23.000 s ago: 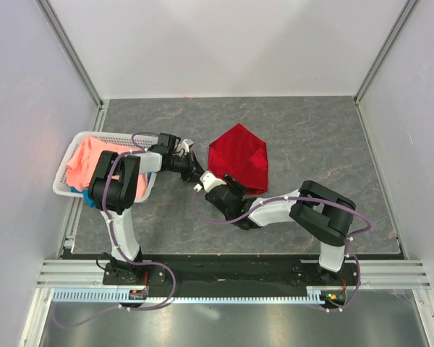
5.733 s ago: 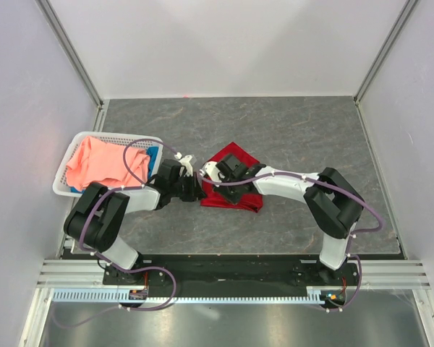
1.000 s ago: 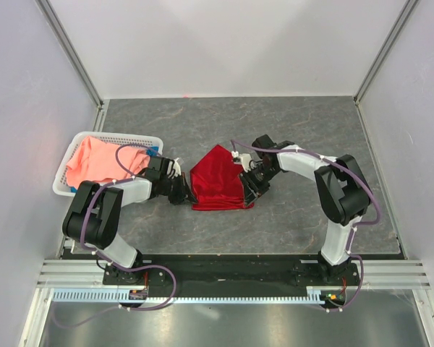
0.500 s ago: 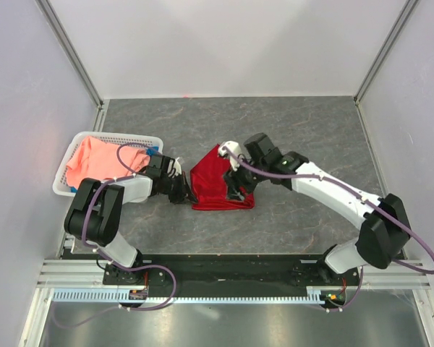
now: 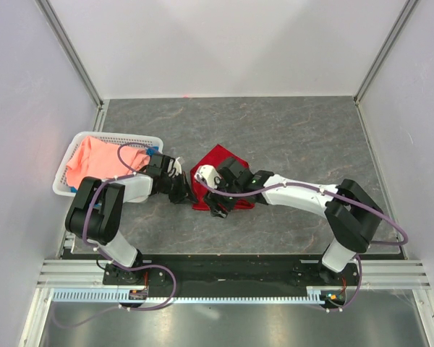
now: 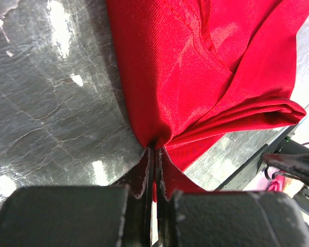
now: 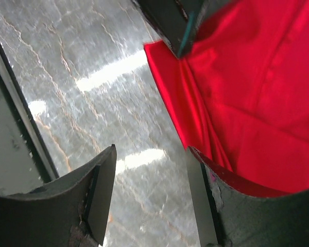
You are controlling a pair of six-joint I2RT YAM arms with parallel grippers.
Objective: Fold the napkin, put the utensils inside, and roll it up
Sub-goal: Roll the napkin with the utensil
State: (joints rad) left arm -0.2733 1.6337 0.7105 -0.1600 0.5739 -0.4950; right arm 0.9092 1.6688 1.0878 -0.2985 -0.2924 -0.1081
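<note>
R fingers [image 7: 100, 190] now at edge of creased, prob. folded napkin [image 7: 257, 77]

The overhead view is bright and even, lit from above, with only faint soft shadows beneath the arms [image 5: 304, 195] and no blur. In both wrist views the dark stone table [image 6: 51, 103] throws back white patches of glare. The red napkin [image 6: 195, 77] carries a sheen along its folds. The fingers [image 7: 100, 195] at the bottom edge look dark and slightly soft.
</note>
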